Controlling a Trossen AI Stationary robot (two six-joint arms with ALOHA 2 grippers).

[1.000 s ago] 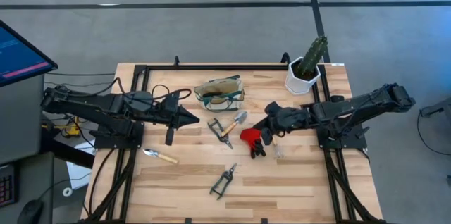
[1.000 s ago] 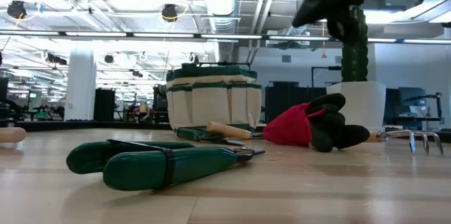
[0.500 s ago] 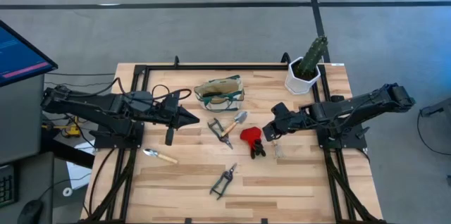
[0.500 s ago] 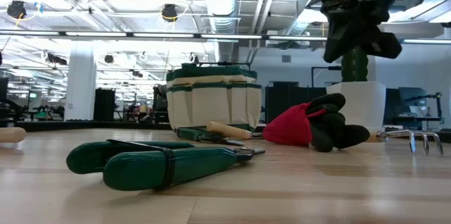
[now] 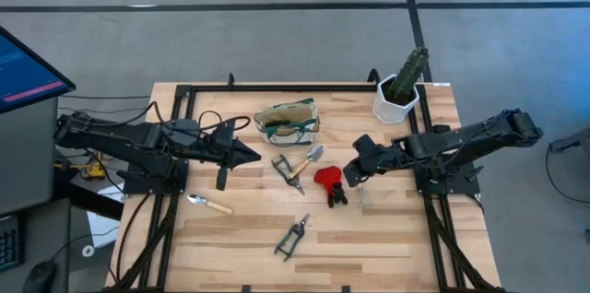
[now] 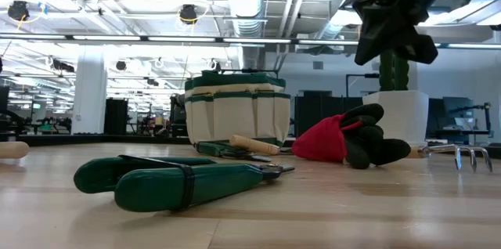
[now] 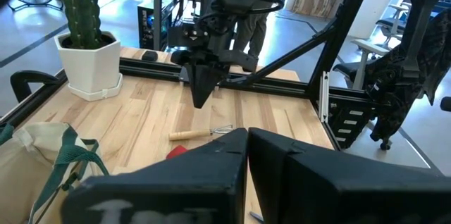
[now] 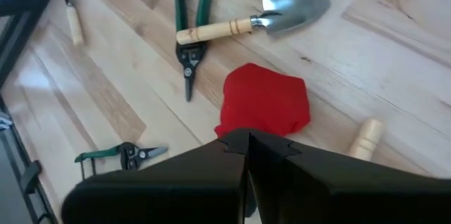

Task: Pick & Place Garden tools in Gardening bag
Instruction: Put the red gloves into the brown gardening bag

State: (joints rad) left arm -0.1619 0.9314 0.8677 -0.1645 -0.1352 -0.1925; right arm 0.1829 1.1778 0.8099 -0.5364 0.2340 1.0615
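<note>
Trowel looks stiff, light; wooden handle is my best hold. My right gripper hovers closed, empty, left gripper likewise.

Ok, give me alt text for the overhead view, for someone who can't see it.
Seen from above, garden tools lie on a wooden table: trowel, red-and-black glove, pruning shears, and a thin wooden-handled tool. The gardening bag stands behind them beside a potted cactus. The left gripper and right gripper are shut and hold nothing.
</note>
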